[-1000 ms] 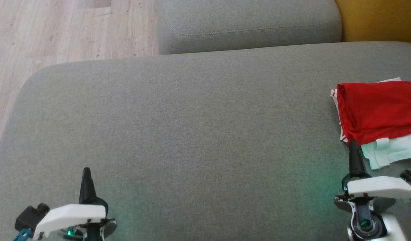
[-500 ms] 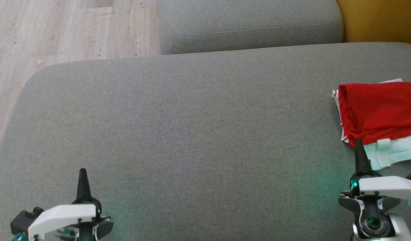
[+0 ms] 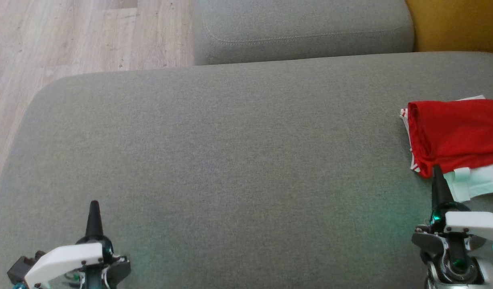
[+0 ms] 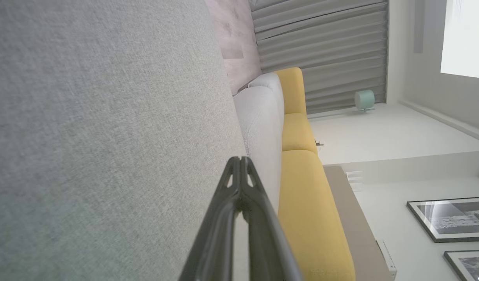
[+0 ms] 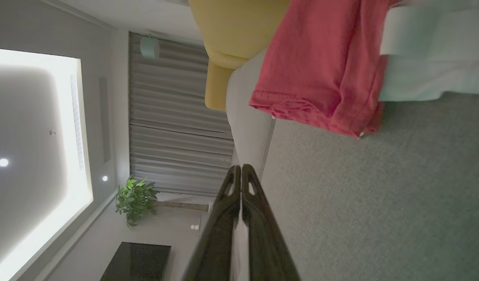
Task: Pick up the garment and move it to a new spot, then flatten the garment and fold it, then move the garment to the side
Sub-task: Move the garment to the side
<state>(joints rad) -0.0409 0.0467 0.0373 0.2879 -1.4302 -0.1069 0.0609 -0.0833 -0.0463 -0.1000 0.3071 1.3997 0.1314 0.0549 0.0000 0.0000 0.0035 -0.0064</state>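
since the red garment lies folded at the far right of the grey cushion, running out past the head view's right edge, the task looks close to its end, and most of the risk sits with the right gripper. its two dark fingers are pressed together with nothing between them, and in the head view their tip overlaps the garment's near left corner. the right wrist view shows a strip of bare cushion between tip and hem, so i judge them near but apart. a sideways or forward sweep from there could hook the hem, drag the corner and spoil the fold. the pale white cloth sticking out from under the red layer could be caught too, pulling the stack askew. how much cushion lies beyond the garment is hidden, so a nudge to the right might tip it over an edge i cannot see. should another grasp be wanted, closed fingers would only shove the cloth. the left gripper, likewise closed and empty, sits low at the left, well apart, and poses little threat.
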